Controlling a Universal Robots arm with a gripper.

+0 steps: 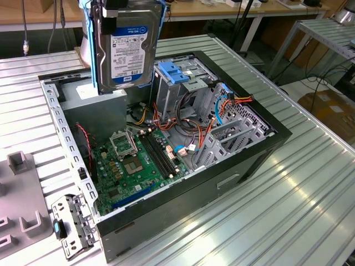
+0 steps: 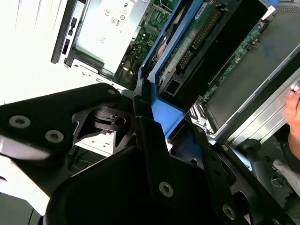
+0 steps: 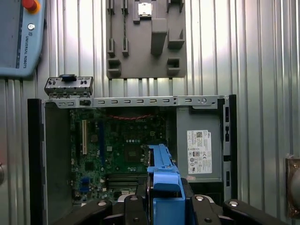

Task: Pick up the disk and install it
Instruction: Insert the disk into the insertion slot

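On the ribbed metal table point(image 1: 310, 221), a grey tray point(image 1: 16, 221) lies at the exterior view's left. The disk point(image 1: 126, 50) hangs upright over the open computer case point(image 1: 166, 217), the gripper point(image 3: 164, 202) clamped on its blue frame. Workbenches point(image 1: 211, 9) stand behind.

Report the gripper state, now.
gripper: closed, holding the disk on edge above the open computer case.

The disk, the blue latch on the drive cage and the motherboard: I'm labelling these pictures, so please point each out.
the disk point(image 1: 130, 52): exterior view, on its white-and-blue label.
the blue latch point(image 1: 177, 75): exterior view, on its top face.
the motherboard point(image 1: 108, 166): exterior view, on the green board.
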